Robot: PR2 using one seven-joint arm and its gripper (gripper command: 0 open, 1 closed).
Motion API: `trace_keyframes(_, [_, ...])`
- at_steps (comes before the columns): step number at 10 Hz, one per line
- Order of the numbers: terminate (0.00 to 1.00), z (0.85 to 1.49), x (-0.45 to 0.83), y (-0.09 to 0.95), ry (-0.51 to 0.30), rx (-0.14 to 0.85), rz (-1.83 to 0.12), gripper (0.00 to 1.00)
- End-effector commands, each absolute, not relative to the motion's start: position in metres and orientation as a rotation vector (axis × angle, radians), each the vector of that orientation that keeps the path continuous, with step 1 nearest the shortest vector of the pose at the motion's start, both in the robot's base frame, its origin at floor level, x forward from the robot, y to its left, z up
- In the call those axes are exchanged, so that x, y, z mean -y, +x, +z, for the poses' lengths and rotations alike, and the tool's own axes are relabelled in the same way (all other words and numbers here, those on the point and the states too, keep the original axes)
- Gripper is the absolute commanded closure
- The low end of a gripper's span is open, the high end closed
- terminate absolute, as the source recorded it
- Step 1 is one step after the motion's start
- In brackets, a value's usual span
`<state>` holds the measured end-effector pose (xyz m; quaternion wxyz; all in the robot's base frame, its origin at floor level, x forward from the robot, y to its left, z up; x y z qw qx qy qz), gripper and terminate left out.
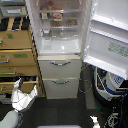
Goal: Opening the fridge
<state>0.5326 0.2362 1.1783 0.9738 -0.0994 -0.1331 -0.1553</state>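
Observation:
The tall white fridge (60,70) stands in the middle of the exterior view. Its large upper door (107,35) is swung wide open toward the view's right, showing white shelves (59,22) with a few items on them. Below are two shut drawers with curved silver handles (60,63) (61,81). My gripper (26,90) is low at the view's left, in front of the cabinet and apart from the fridge. Its two pale fingers (18,86) are spread open with nothing between them.
A tan wooden drawer cabinet (17,55) with green labels stands against the fridge's left side. A white-and-blue rounded robot (107,82) with cables sits under the open door at the right. A small white tip (94,121) shows at the bottom edge. The floor is dark.

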Motion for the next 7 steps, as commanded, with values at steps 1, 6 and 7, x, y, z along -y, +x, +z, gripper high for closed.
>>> trace_keyframes(1, [0.0,0.936,-0.35,0.391,-0.271,0.323,-0.143,0.0])
trace_keyframes(6, [0.0,0.889,-0.321,0.403,-0.161,0.306,-0.136,0.0])
trace_keyframes(7, [1.0,0.885,-0.316,0.407,-0.158,0.312,-0.139,0.0])
